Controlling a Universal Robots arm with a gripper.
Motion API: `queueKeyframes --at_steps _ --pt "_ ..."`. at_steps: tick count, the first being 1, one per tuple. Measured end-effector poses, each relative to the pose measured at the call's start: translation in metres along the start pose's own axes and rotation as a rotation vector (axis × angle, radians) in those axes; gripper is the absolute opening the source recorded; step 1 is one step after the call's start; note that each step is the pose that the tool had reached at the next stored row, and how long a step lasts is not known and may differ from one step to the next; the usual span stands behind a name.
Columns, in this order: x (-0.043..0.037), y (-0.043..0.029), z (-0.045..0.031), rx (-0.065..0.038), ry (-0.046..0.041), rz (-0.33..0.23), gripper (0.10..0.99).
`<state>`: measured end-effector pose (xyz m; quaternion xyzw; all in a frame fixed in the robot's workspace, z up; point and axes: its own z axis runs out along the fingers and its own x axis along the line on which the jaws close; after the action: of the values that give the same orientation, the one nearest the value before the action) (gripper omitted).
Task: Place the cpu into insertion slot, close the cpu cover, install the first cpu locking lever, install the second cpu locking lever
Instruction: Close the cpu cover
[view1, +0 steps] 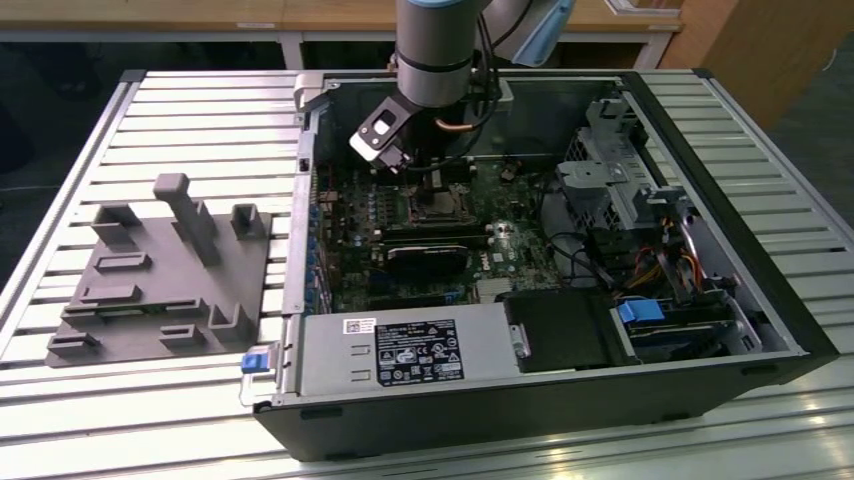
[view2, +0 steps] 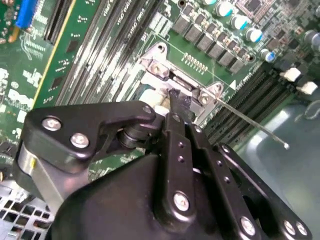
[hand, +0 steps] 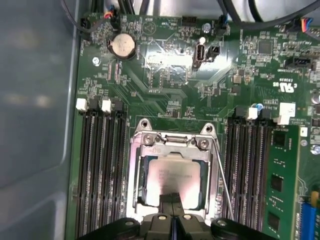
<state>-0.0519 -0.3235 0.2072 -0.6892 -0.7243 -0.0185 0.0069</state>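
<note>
The fingers (hand: 166, 202) of the gripper (hand: 172, 199) are pressed together with nothing seen between them, tips down at the socket's near edge. The cpu (hand: 172, 175) already sits in its slot, and the cpu cover (hand: 134, 182) looks lowered around it. One locking lever (view2: 250, 121) sticks out free, apparently unlatched; the other I cannot make out. Beyond, the open computer case (view1: 534, 415) on the bench (view1: 200, 110) holds the motherboard (hand: 165, 70) and power supply (view1: 400, 350).
</note>
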Motion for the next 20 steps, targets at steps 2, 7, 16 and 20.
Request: queueKeyframes --at_steps 2,7,16,20 --pt "0.0002 0.0001 -0.0044 0.0 0.0001 0.0 0.106" --pt "0.0002 0.0012 -0.0073 0.0 0.0001 0.0 0.106" --pt "-0.0004 0.0126 -0.0072 0.001 0.0004 0.0 0.106" --pt "-0.0006 0.0169 -0.0071 0.002 0.0005 0.0 0.106"
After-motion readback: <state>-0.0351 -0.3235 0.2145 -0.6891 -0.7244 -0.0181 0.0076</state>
